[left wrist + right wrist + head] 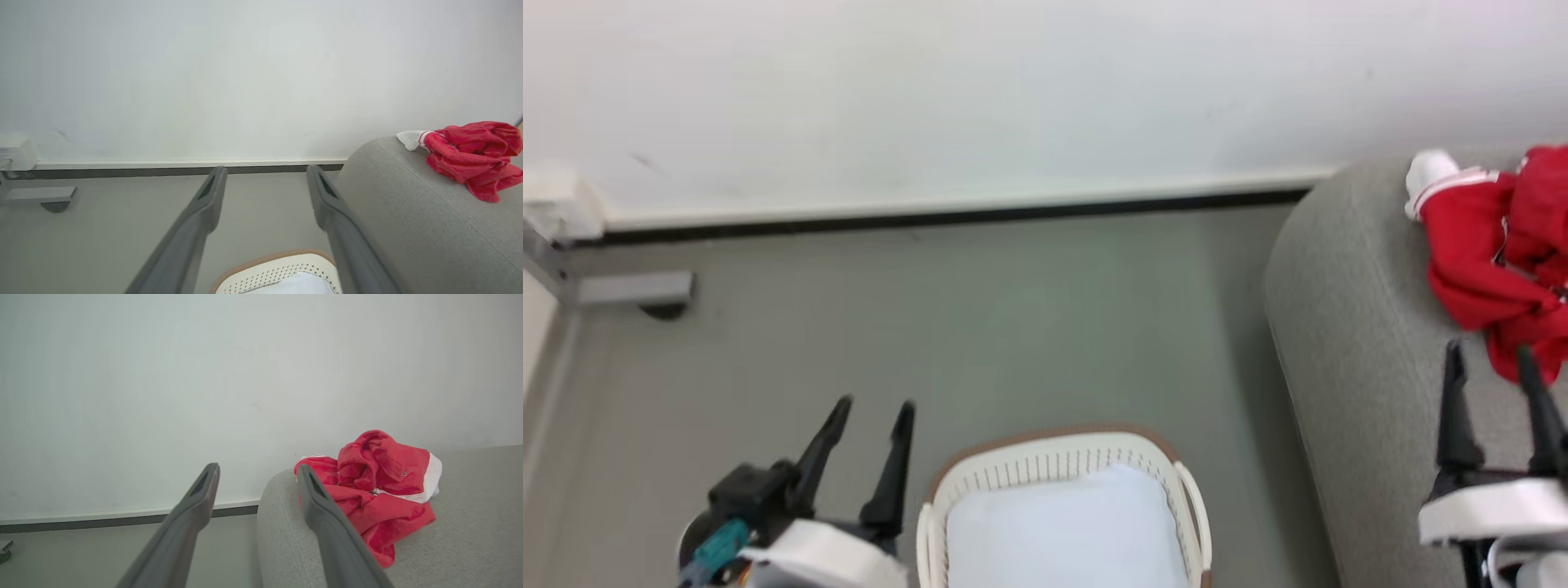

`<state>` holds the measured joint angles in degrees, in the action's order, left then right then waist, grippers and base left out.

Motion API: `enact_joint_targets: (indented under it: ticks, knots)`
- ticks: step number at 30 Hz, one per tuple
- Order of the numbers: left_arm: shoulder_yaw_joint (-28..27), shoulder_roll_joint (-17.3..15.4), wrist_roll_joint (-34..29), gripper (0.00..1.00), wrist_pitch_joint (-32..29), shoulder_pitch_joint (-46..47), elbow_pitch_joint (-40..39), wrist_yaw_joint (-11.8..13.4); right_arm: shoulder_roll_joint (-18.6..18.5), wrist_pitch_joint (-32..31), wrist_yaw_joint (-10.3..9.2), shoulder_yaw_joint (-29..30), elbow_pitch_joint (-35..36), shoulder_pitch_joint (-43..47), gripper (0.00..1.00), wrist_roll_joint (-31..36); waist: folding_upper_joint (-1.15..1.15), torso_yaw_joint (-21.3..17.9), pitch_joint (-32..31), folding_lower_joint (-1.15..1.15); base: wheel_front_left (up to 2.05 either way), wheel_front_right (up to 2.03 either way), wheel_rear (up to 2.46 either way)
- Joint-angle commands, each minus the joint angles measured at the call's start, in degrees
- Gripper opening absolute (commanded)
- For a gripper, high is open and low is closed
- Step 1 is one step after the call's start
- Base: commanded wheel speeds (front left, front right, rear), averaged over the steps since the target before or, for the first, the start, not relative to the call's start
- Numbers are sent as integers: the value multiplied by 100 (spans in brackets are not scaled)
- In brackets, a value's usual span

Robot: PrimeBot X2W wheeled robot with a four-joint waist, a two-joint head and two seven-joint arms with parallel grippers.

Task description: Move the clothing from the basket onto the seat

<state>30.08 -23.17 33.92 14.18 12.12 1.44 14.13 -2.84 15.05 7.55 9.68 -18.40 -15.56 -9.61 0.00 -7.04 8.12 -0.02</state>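
Clothing [1494, 269] heaped on the one grey seat [1356, 343], near its rounded end. One basket [1054, 437] on the floor beside the seat, pale clothing inside. One red garment, crumpled, white cuff outermost. Two pincers: left gripper [876, 404] spread beside the basket; right gripper [1488, 351] spread over the seat, near the clothing.

My right pincer [257, 470]: rises from the bottom centre of the frame, two dark fingers spread wide with nothing between them.
Clothing [380, 486]: a crumpled red heap with white trim, right of centre, lying on the seat; my right-hand finger crosses in front of its left edge.
Seat [470, 531]: grey fabric, lower right, rounded end toward centre.
Wall [163, 375]: pale, across the upper frame.
Floor [81, 555]: grey, lower left, below a dark skirting [102, 522].
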Motion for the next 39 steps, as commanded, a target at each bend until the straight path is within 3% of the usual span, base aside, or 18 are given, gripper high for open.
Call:
enact_joint_targets:
  ticks: [1, 12, 22, 26, 39]
  knots:
    - [-108, -49, 87, 100, 60, -288, 136, 37, -15, 16, -13, -122, 207, 336, 100, 22, 0, 168, -574, 2, 0, 0, 0]
    - [-779, 219, -227, 100, 99, -966, 558, -194, -13, 8, -13, -564, 783, 1274, 100, 172, 0, 368, -986, 2, 0, 0, 0]
    - [-1444, 746, -762, 100, 97, -1265, 860, -815, -15, 8, -13, -966, 497, 1463, 100, -61, 0, 409, -1092, 2, 0, 0, 0]
    - [-1662, 953, -984, 100, 98, -1269, 1044, -1183, -15, 9, -13, -992, 433, 1425, 100, -174, 0, 356, -1096, 2, 0, 0, 0]
    - [-2075, 1322, -1405, 100, 98, -1232, 1294, -1566, -15, 9, -13, -984, 357, 1428, 100, -211, 0, 273, -1082, 2, 0, 0, 0]
